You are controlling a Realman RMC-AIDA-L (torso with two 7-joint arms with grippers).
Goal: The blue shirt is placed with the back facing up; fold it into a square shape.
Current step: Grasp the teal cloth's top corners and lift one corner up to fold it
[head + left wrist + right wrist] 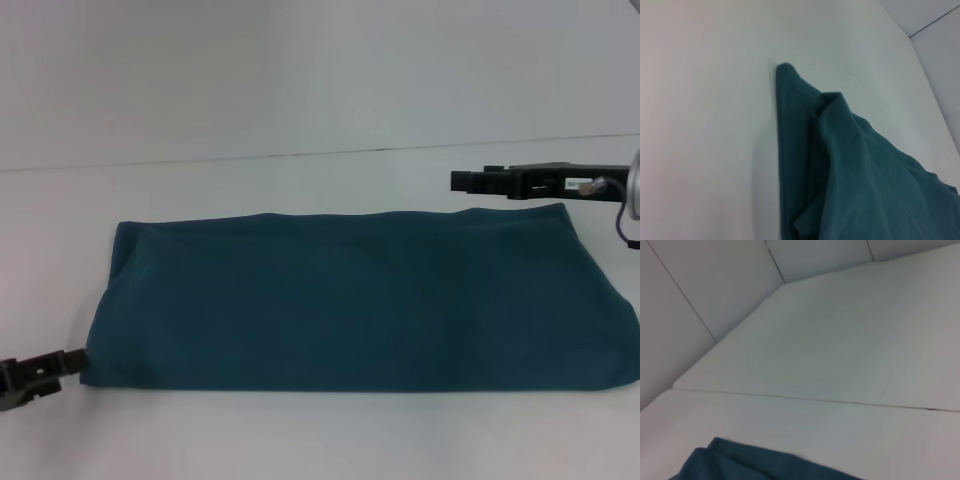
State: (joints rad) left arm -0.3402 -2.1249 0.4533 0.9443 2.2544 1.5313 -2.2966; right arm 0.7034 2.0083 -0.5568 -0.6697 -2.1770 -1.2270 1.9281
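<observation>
We see the large dark teal-blue shirt of soft matte fabric (350, 300) lying flat on the plain white bench (300, 430), folded into a long wide band that runs almost from one side of the bench to the other. Our left hand (70, 362), a dark, narrow piece, sits low at the shirt's near-left corner, its tip touching or just short of the cloth edge; we cannot tell whether its fingers are apart or together. The left arm comes in low from beyond the shirt's left end, nearly level with the bench. Our right hand (462, 181) hangs just past the shirt's far edge, towards its right end, stretched out level and pointing along that edge towards the left end; it is clear of the cloth, and again we cannot tell how its fingers stand. From the left wrist we see a shirt corner (785, 70) coming to a point on the bench, with layered folds rising behind it. From the right wrist only a rumpled shirt edge (755, 462) shows on the white bench.
</observation>
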